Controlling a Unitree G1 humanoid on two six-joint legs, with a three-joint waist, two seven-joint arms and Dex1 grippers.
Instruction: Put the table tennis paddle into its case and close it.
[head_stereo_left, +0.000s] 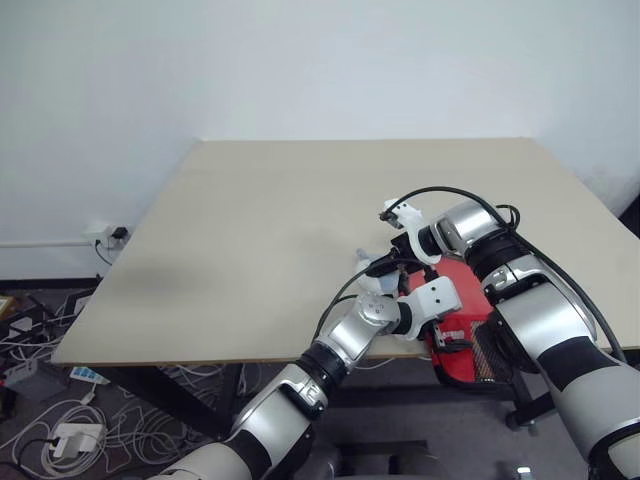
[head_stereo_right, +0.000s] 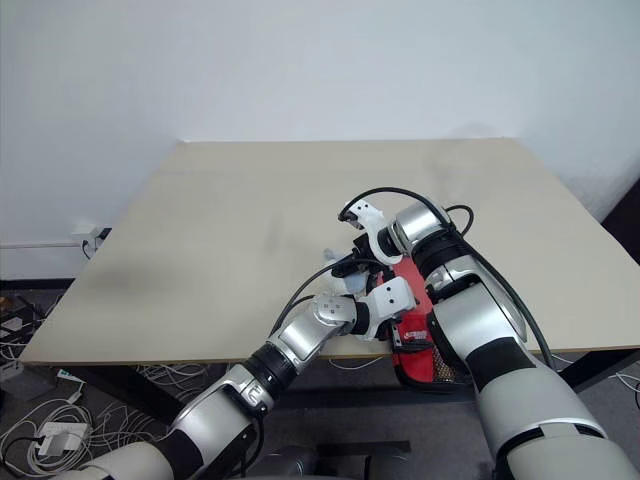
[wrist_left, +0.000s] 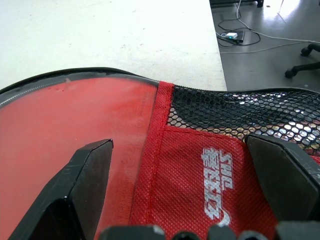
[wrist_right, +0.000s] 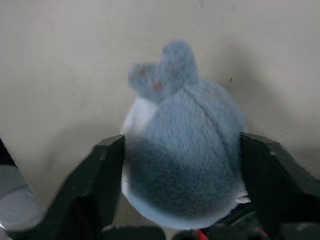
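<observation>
The wide beige rectangular table (head_stereo_left: 250, 240) carries the red fabric paddle-shaped case (wrist_left: 190, 165) at its near edge, black mesh patch hanging past the rim. Over the case the left gripper (wrist_left: 185, 175) is spread wide, grasping nothing. Just beyond, the right gripper (wrist_right: 182, 170) brackets a small blue-grey plush toy (wrist_right: 182, 150), fingers at its flanks.

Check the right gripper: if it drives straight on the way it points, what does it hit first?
The pale blue plush toy, already between the right gripper fingers; the table looks close behind it.
</observation>
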